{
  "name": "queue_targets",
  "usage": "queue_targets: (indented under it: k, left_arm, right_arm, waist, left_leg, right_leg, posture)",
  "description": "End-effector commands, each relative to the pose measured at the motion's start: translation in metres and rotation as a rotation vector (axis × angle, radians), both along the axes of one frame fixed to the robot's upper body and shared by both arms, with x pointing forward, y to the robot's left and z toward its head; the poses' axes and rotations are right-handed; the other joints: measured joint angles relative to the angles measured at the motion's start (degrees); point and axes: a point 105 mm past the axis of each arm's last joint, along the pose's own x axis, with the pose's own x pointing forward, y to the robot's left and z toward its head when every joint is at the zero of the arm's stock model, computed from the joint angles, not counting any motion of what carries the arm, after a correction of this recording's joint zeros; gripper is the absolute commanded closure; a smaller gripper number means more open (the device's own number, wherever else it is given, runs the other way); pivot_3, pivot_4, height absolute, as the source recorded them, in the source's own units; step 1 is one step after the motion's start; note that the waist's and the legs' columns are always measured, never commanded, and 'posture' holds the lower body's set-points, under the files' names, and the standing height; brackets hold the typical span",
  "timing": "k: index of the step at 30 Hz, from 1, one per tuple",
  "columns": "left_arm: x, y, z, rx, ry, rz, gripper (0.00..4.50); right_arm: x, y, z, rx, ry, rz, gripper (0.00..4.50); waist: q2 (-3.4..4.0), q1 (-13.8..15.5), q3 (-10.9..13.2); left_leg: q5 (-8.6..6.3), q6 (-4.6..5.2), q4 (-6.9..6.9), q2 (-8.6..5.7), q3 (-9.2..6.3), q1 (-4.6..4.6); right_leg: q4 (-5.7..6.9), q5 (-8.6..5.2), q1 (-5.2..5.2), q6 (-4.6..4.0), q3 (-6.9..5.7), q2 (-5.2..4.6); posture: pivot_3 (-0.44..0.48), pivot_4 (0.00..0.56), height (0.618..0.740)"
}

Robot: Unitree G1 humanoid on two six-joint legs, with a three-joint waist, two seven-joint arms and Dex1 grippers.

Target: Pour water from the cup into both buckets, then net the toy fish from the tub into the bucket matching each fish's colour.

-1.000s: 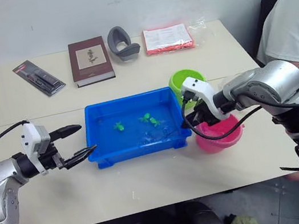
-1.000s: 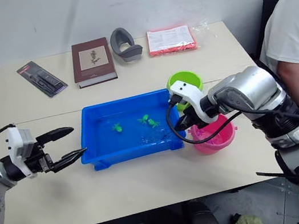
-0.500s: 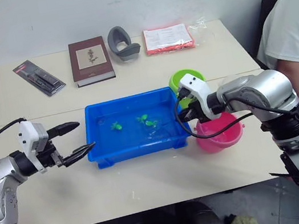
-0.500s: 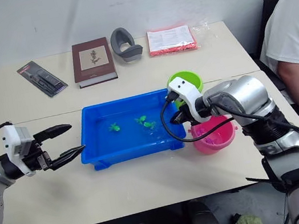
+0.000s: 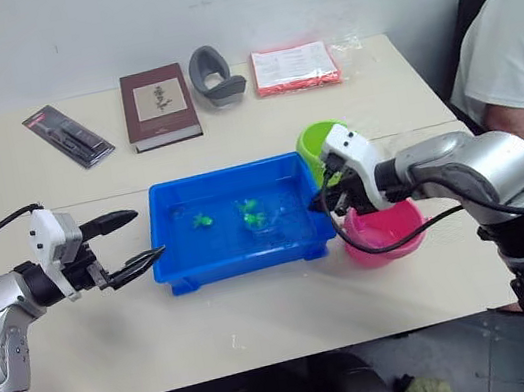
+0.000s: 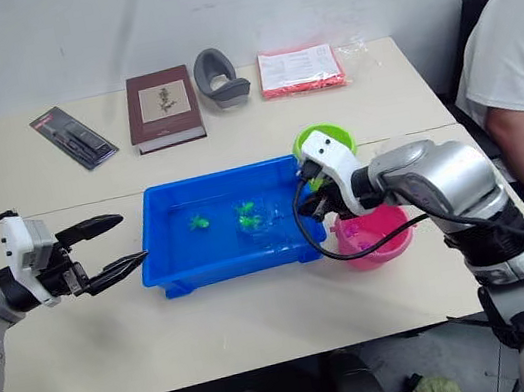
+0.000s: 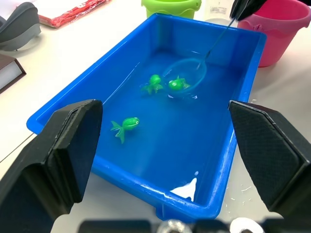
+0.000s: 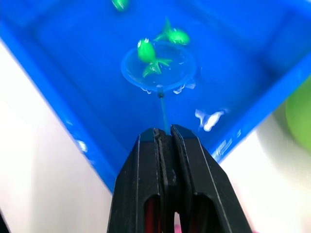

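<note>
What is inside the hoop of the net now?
One green fish lies within the hoop of the net, in the water of the tub. The right gripper holds the stick. Two green fish stay outside.

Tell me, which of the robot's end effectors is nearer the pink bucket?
The right end effector, holding the net over the tub, is beside the pink bucket. The left end effector is beyond the tub's left end.

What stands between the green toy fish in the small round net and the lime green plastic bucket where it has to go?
Only the tub's own wall. The green toy fish lies in the small round net inside the bright blue rectangular tub; the lime green plastic bucket stands just outside the tub's far right corner. Nothing else visible intervenes.
</note>
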Motion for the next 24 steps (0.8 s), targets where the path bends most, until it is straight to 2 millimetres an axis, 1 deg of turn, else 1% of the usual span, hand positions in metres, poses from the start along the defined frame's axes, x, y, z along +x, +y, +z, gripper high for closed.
queue_targets:
  k: [1, 4, 8, 11, 15, 18, 22, 23, 24]
  left_arm:
    - [0.000, 0.001, 0.011, 0.016, -0.045, 0.002, 0.06]
    - [0.001, 0.000, 0.011, 0.016, -0.048, -0.001, 0.06]
    - [0.002, 0.000, 0.014, 0.017, -0.054, -0.005, 0.06]
    - [0.002, -0.002, 0.016, 0.015, -0.061, -0.013, 0.06]
    - [0.006, -0.009, 0.021, 0.046, -0.080, -0.019, 0.06]
    - [0.011, -0.011, 0.023, 0.042, -0.082, -0.015, 0.06]
    - [0.016, -0.023, 0.028, 0.023, -0.082, -0.041, 0.06]
    - [0.019, -0.025, 0.029, 0.021, -0.079, -0.043, 0.06]
    - [0.022, -0.029, 0.028, 0.018, -0.072, -0.048, 0.06]
  right_arm:
    - [-0.009, -0.001, 0.014, 0.071, -0.027, 0.059, 4.50]
    - [-0.009, -0.004, 0.017, 0.094, -0.036, 0.061, 4.50]
    - [-0.016, -0.011, 0.029, 0.133, -0.086, 0.108, 4.50]
    - [-0.019, -0.021, 0.039, 0.156, -0.141, 0.101, 4.50]
    - [-0.025, -0.037, 0.051, 0.207, -0.265, 0.105, 4.50]
    - [-0.028, -0.045, 0.053, 0.224, -0.301, 0.101, 4.50]
    - [-0.017, -0.071, 0.063, 0.227, -0.412, -0.038, 4.50]
    - [-0.015, -0.079, 0.065, 0.219, -0.449, -0.075, 4.50]
    - [-0.012, -0.093, 0.067, 0.199, -0.502, -0.121, 4.50]
  waist:
    - [0.00, 0.0, 0.0]
    - [0.00, 0.0, 0.0]
    - [0.00, 0.1, 0.0]
    - [0.00, 0.1, 0.0]
    - [0.00, 0.2, 0.0]
    - [0.00, 0.2, 0.0]
    - [0.00, 0.1, 0.0]
    - [0.00, 0.1, 0.0]
    - [0.00, 0.2, 0.0]
  left_leg:
    - [0.00, 0.00, 0.00, -0.01, 0.00, 0.00]
    - [-0.01, 0.02, 0.00, -0.02, 0.01, 0.00]
    - [-0.01, 0.02, 0.00, -0.02, 0.00, 0.00]
    - [-0.03, 0.05, 0.00, -0.02, 0.00, -0.01]
    - [-0.04, 0.05, 0.00, -0.02, 0.00, -0.02]
    - [-0.04, 0.05, 0.00, -0.03, 0.02, -0.01]
    - [-0.04, 0.05, 0.00, -0.04, 0.04, 0.00]
    - [-0.04, 0.05, 0.00, -0.04, 0.06, 0.01]
    - [-0.04, 0.05, 0.00, -0.04, 0.06, 0.01]
  right_leg:
    - [0.00, 0.00, 0.00, 0.00, 0.00, -0.01]
    - [0.00, 0.00, 0.00, 0.00, 0.01, -0.02]
    - [0.00, 0.00, 0.00, 0.00, 0.00, -0.01]
    - [-0.04, 0.00, 0.00, 0.00, 0.00, -0.01]
    - [-0.07, 0.00, 0.01, 0.01, 0.00, -0.01]
    - [-0.07, 0.02, 0.01, 0.03, 0.01, 0.01]
    - [-0.06, 0.02, 0.02, 0.04, 0.03, 0.01]
    - [-0.05, 0.02, 0.02, 0.04, 0.04, 0.02]
    - [-0.06, 0.02, 0.02, 0.04, 0.05, 0.03]
  posture:
    - [0.000, 0.150, 0.740]
    - [0.000, 0.150, 0.740]
    - [0.000, 0.150, 0.740]
    - [0.000, 0.150, 0.740]
    - [0.000, 0.150, 0.740]
    - [0.000, 0.150, 0.740]
    - [0.000, 0.150, 0.740]
    - [0.000, 0.150, 0.740]
    - [0.000, 0.150, 0.740]
